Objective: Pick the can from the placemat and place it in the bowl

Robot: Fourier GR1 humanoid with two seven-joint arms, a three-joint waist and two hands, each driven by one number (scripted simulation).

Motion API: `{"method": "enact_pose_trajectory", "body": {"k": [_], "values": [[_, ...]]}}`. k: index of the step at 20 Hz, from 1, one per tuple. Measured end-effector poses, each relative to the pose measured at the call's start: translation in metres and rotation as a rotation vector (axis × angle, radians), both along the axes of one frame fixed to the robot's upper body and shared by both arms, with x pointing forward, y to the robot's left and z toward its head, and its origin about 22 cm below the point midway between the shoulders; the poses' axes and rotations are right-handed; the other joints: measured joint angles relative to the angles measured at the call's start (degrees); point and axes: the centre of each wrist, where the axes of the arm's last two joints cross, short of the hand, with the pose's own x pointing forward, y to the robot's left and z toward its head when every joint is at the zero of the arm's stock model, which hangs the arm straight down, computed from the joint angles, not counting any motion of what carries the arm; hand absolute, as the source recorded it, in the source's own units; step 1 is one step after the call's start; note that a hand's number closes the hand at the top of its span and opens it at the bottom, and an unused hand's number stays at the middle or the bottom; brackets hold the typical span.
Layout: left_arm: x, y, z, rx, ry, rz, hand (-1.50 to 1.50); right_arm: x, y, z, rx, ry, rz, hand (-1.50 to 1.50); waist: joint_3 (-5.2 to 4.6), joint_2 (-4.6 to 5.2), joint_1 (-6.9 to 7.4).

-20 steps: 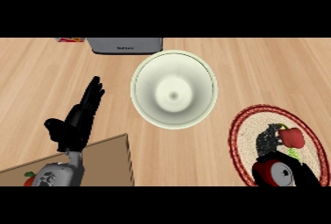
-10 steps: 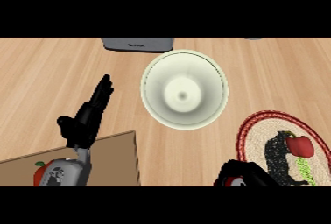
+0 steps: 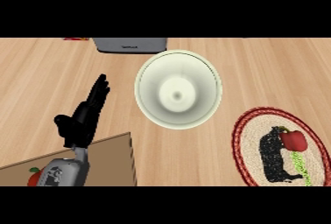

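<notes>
The left hand (image 3: 81,122) is showing at the left side of the head view, above its grey forearm (image 3: 61,173), which is coming in from the lower edge. Its fingers are standing straight and close together, pointing up and slightly to the right, and the thumb is sticking out to the left; the hand is released and is holding nothing, and it is resting apart from the bowl. The bowl (image 3: 177,89) is sitting on the wooden counter (image 3: 271,70) in the middle of the view; it is pale cream, round, and nothing is lying inside it. To the right and lower, the placemat (image 3: 241,140) is lying flat on the counter, near the bowl but not touching it, and the right edge of the view is cutting part of it. It is round with a dark red woven rim and a beige middle, and on this middle a black shape, a red shape and a green strip are showing; I cannot tell if they are printed or lying there. I cannot tell where the can is, because no can is showing clearly in this view. The right hand is not showing either. Under the left forearm a brown board (image 3: 107,159) is lying at the lower left corner, with a small red thing (image 3: 33,175) on it. At the top edge a grey appliance (image 3: 129,44) is standing just behind the bowl.
</notes>
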Motion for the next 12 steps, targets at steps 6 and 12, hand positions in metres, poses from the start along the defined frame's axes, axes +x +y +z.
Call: {"method": "enact_pose_trajectory", "body": {"k": [6,12], "values": [[-0.006,0.006,-0.005,0.003,0.005,0.021,0.0,0.001,-0.021,0.046,0.125,-0.147,-0.023,1.5,-0.05,-0.04,-1.17],[-0.006,0.005,-0.005,-0.001,0.0,0.025,0.0,-0.006,-0.029,0.104,0.163,-0.254,-0.077,1.5,-0.11,0.02,-1.22]]}}
